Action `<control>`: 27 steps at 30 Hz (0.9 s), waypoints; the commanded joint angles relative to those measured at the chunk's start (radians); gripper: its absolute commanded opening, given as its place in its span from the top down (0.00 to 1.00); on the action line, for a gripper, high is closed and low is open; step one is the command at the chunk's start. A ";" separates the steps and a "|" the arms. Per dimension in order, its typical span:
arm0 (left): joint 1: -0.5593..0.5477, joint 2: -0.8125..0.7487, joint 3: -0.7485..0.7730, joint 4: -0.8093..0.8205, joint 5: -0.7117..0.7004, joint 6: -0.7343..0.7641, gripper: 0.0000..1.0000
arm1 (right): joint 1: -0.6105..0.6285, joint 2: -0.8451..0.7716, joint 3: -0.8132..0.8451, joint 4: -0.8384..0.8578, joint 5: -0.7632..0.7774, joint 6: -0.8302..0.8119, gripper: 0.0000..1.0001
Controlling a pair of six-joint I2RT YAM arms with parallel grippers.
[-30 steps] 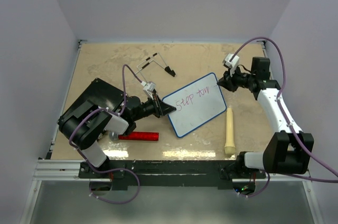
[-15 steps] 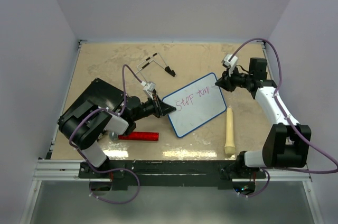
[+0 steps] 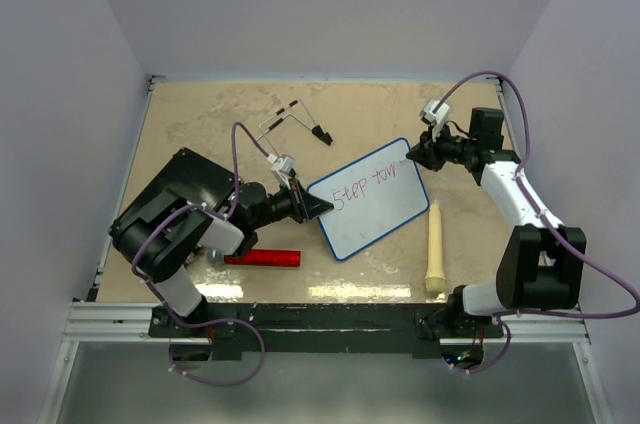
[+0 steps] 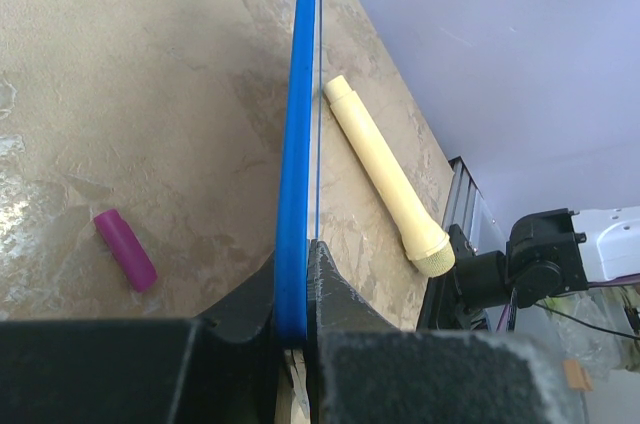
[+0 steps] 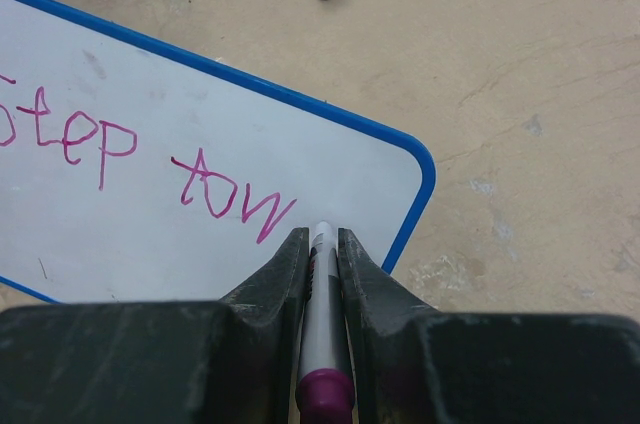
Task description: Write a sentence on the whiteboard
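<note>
Whiteboard (image 3: 370, 199) noted askew at mid-table, between the arms. Its blue rim is pinched at the near-left edge by the left gripper (image 4: 303, 279). A marker (image 5: 320, 304) is clamped in the right gripper (image 5: 320, 236), tip at the board surface just after "Step tow" of the sentence (image 5: 150, 164) (unfinished). Little white is left before the rounded corner, so the line could be run off the rim unless the remaining letters are cramped or dropped to a second line. As the board is held at one edge only, a pivot under pen pressure is judged possible, skewing the strokes. Purple cap (image 4: 125, 249) noted loose beside the board.
</note>
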 commanded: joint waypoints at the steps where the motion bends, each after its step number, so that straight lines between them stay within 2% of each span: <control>1: -0.007 0.012 0.013 0.085 0.031 0.041 1.00 | 0.004 0.008 -0.005 0.051 -0.006 0.023 1.00; 7: -0.007 0.014 0.011 0.087 0.033 0.041 1.00 | 0.012 0.017 -0.007 0.046 -0.027 0.022 1.00; 19: -0.007 0.012 0.011 0.088 0.031 0.039 1.00 | 0.018 0.043 0.016 -0.070 -0.061 -0.073 1.00; 27: -0.007 0.012 0.010 0.088 0.030 0.039 1.00 | 0.018 0.046 0.018 -0.129 -0.004 -0.107 1.00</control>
